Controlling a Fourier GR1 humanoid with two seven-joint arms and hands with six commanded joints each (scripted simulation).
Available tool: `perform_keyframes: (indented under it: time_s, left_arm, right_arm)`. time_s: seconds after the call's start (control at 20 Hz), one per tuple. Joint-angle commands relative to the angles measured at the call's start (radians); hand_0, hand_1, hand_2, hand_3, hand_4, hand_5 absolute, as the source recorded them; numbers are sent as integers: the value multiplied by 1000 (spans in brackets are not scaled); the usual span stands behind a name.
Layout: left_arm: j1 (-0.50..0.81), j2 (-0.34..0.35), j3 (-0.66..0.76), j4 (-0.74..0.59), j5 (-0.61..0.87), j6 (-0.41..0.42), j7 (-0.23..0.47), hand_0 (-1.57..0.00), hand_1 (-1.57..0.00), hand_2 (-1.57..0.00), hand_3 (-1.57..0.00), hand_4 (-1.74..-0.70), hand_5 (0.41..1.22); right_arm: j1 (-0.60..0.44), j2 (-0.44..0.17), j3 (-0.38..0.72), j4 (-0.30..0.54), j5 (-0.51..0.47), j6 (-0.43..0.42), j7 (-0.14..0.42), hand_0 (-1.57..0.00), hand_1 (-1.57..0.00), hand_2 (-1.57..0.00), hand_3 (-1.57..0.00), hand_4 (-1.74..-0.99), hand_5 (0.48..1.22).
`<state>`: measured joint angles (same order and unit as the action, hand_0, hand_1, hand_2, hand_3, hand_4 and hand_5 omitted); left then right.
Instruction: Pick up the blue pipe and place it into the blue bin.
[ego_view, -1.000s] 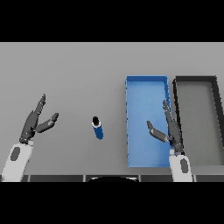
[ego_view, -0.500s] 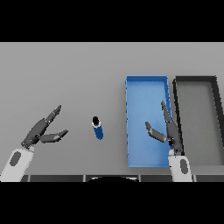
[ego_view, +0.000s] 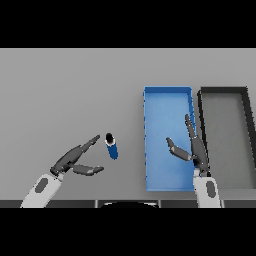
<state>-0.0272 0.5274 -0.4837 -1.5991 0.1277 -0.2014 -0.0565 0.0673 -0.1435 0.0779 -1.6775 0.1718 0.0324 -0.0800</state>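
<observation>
The blue pipe (ego_view: 112, 146) stands on end on the grey table, tilted a little, its dark ring-shaped end facing up, left of the blue bin (ego_view: 168, 107). My left hand (ego_view: 75, 160) is open just left of the pipe, fingers stretched toward it and thumb below; a thin strip of table shows between the fingertips and the pipe. My right hand (ego_view: 194, 149) is open over the blue bin, fingers pointing away from me, thumb out to the left.
A dark grey bin (ego_view: 227, 130) stands right beside the blue bin on its right. The grey table (ego_view: 65, 90) stretches out to the left and behind the pipe.
My left hand has swung right and lower, its fingers turning from upward toward the pipe and closing the gap. The right hand has barely moved. The pipe has not moved.
</observation>
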Motion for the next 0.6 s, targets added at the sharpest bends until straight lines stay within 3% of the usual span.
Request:
perform_keyframes:
  time_s: [0.0,0.25,0.55]
  left_arm:
    - [-6,-14,-8,14,-10,-1,-16,1,1,1,1,-1147,452]
    - [-95,-142,-32,118,-44,32,-22,1,1,1,1,-1150,460]
    - [-148,-212,-65,204,-120,74,-23,1,1,1,1,-1062,425]
  right_arm:
    - [-2,10,6,9,6,-5,-6,1,1,1,1,-1218,627]
    - [21,-2,-3,-23,-5,1,-11,1,1,1,1,-1202,621]
    - [36,-1,-3,-7,-7,8,-25,1,1,1,1,-1222,642]
